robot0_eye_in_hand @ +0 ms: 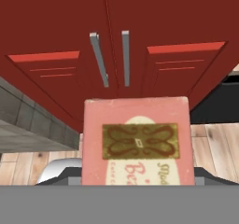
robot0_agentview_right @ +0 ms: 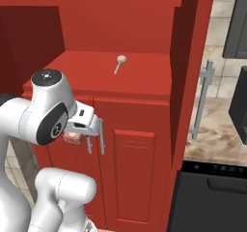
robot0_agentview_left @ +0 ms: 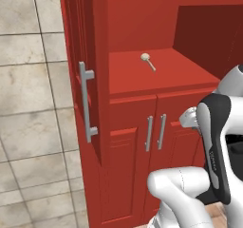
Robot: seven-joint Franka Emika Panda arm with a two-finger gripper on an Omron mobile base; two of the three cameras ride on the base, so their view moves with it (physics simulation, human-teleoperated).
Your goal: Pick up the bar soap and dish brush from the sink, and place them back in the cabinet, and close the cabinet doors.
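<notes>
My gripper (robot0_agentview_right: 77,133) is shut on the bar soap (robot0_eye_in_hand: 137,141), a pinkish-orange block with a pale printed label that sits between the fingertips in the hand view. In the right base view the bar soap (robot0_agentview_right: 72,138) peeks out under the hand, in front of the lower doors. The hand (robot0_agentview_left: 189,119) hangs below the shelf level. The tall red cabinet (robot0_agentview_left: 142,13) stands open, its left door (robot0_agentview_left: 90,42) and right door (robot0_agentview_right: 193,57) swung outward. A dish brush (robot0_agentview_left: 148,61) (robot0_agentview_right: 119,63) lies on the red shelf (robot0_agentview_left: 156,75). The sink is out of view.
Two smaller red doors (robot0_eye_in_hand: 116,55) with short silver handles sit below the shelf, shut, right before the hand. A dark appliance front (robot0_agentview_right: 212,197) stands low on the right, below a stone counter (robot0_agentview_right: 217,134). Tiled wall (robot0_agentview_left: 28,103) lies left of the cabinet.
</notes>
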